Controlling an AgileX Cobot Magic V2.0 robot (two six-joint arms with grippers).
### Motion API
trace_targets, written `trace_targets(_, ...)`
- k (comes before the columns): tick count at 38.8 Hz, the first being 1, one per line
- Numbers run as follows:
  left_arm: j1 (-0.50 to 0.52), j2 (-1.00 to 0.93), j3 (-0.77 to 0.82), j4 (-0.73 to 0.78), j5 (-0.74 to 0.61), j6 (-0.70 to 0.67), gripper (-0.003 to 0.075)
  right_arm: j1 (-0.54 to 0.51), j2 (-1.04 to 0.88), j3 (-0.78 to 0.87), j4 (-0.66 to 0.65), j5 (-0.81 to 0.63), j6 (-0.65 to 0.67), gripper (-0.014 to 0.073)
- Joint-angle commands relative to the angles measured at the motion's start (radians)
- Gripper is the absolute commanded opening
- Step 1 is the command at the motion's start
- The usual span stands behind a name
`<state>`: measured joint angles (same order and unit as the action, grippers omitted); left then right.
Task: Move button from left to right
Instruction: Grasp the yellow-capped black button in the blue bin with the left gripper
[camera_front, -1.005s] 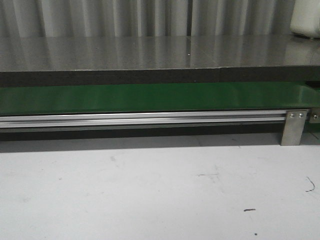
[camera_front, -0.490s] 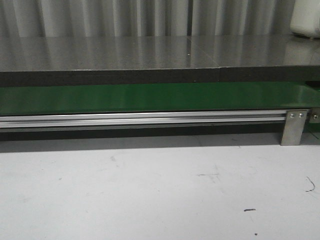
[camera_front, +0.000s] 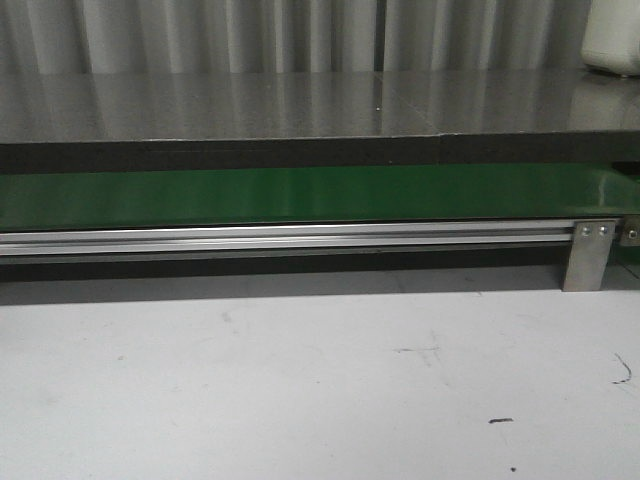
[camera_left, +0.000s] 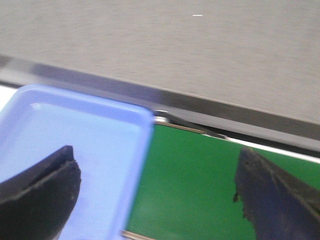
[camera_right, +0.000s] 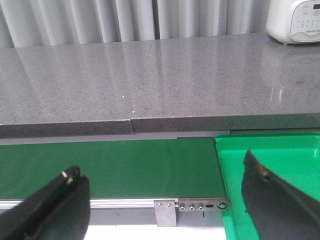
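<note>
The button is out of view in every frame. In the left wrist view my left gripper (camera_left: 156, 192) is open and holds nothing; it hangs over the edge where a pale blue tray (camera_left: 131, 116) meets the green conveyor belt (camera_left: 200, 185). In the right wrist view my right gripper (camera_right: 161, 196) is open and holds nothing; it hangs over the belt's (camera_right: 125, 167) end, beside a green tray (camera_right: 235, 200). Neither gripper appears in the front view.
The green belt (camera_front: 300, 195) runs across the front view on an aluminium rail (camera_front: 280, 238) with a metal bracket (camera_front: 588, 255) at the right. A grey stone counter (camera_front: 300, 105) lies behind, with a white appliance (camera_right: 295, 20) on it. White tabletop (camera_front: 300, 380) lies in front.
</note>
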<state>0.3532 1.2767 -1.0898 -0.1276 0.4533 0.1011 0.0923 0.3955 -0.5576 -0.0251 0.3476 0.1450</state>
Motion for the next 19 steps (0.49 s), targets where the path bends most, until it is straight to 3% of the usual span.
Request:
trace_targets(1,0.076,0.069,-0.091,-0.002,-0.033,-0.013,0.0594,0.002,0.014,-0.036,-0.009,-0.075,-0.006,0.0633)
trace_targets(12,0.2,0.305,-0.252,0.033,0.087,0.042,0.0594,0.002,0.014,-0.036,-0.009,-0.075,-0.006,0.0633)
trace_targets(19,0.241,0.471,-0.373,0.036,0.247,0.127,0.0594,0.002,0.014,-0.036,-0.009,-0.075,-0.006,0.0633)
